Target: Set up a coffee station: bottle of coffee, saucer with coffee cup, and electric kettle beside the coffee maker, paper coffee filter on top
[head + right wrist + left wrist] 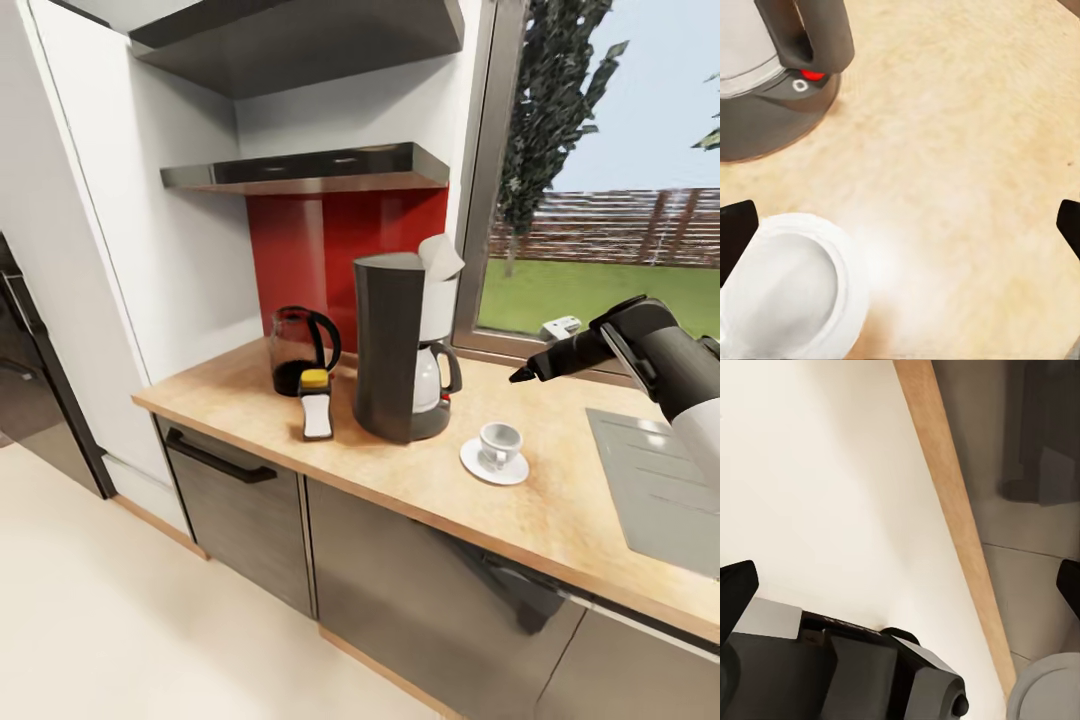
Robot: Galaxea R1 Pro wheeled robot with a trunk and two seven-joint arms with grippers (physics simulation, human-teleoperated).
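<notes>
The dark grey coffee maker (pixel 392 345) stands on the wooden countertop (pixel 560 500), with a white paper filter (pixel 441 256) on its top. Left of it stands the dark electric kettle (pixel 299 350). A white coffee bottle (pixel 317 408) with a yellow cap stands in front of the kettle. Right of the maker a white cup (pixel 499 441) sits on a white saucer (pixel 478 466). My right gripper (pixel 522 375) hovers open above and to the right of the cup. In the right wrist view the cup (pixel 784 300) and the maker's base (pixel 772 112) lie under that gripper (pixel 900 229). My left gripper (pixel 900 589) is open over the floor.
A steel sink drainer (pixel 655 490) is set in the counter at the right. Two shelves (pixel 310 170) hang above the kettle, a window (pixel 600 200) is behind the counter, and a tall white cabinet (pixel 120 250) stands at the left. The wooden plinth (pixel 956 510) runs past the left gripper.
</notes>
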